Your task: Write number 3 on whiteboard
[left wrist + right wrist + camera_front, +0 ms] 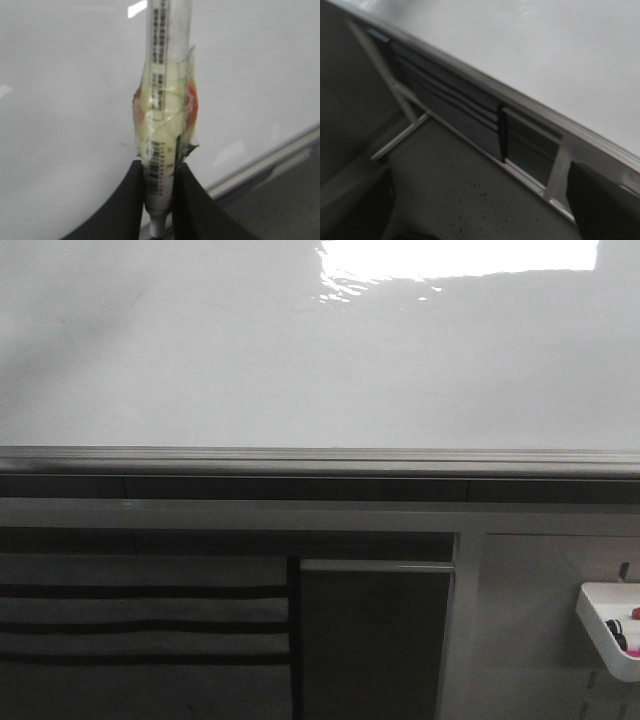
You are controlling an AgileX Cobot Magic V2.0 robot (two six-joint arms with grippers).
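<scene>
The left gripper (pixel 159 200) is clamping the marker (pixel 162 125) tight, needing steady pressure toward 12 o'clock on the blank whiteboard (pixel 300 360); the right gripper's state is unclear.

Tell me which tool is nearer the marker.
Left. The left tool is clamped on the marker; the right tool faces the whiteboard rail, with no marker near it.

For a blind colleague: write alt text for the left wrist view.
The left pincer grips a tape-wrapped marker between two dark fingers. Behind it lies a blank whiteboard, its grey edge rail running alongside.
</scene>
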